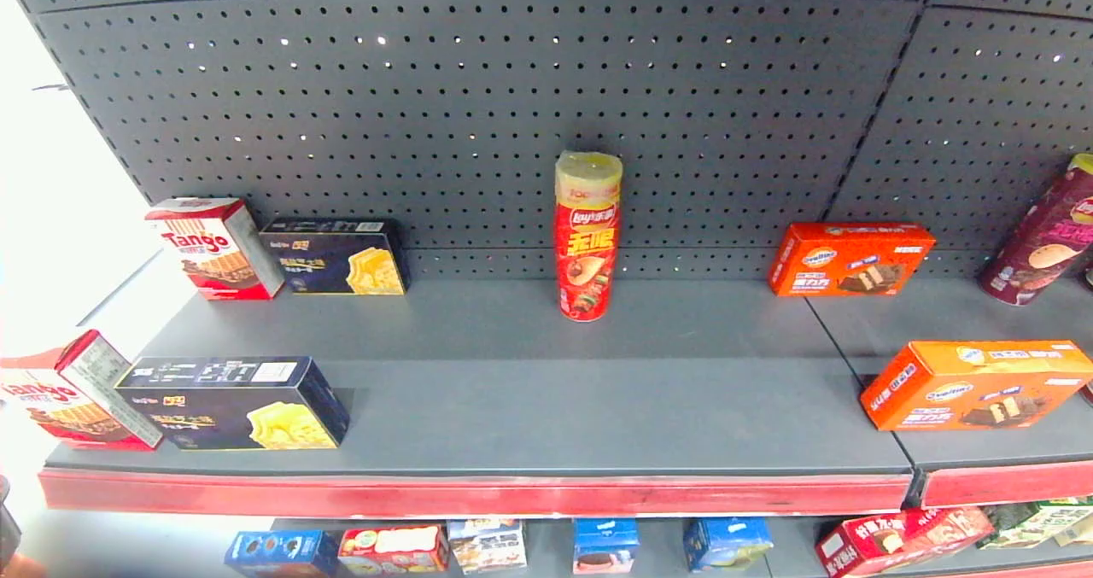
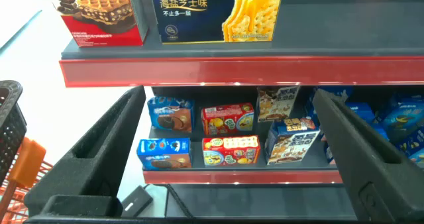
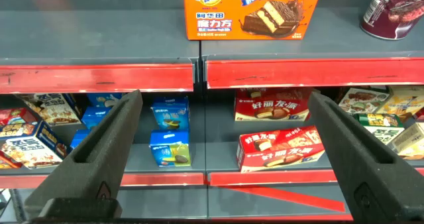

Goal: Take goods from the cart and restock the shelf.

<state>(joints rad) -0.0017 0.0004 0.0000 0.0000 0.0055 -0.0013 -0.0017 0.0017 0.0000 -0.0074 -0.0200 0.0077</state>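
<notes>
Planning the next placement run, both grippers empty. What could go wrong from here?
Chip can stands tall and alone mid-shelf; a box slid in beside it could tip it.
Dark blue box and orange box sit close to the red front edge; a rising arm might nudge them off.
Left gripper and right gripper, both open, face the lower shelf below that edge and could clip it lifting.

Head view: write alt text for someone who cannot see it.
A red chip can stands upright in the middle of a grey shelf before a pegboard. To the left sit red boxes and navy boxes, to the right orange boxes.
</notes>
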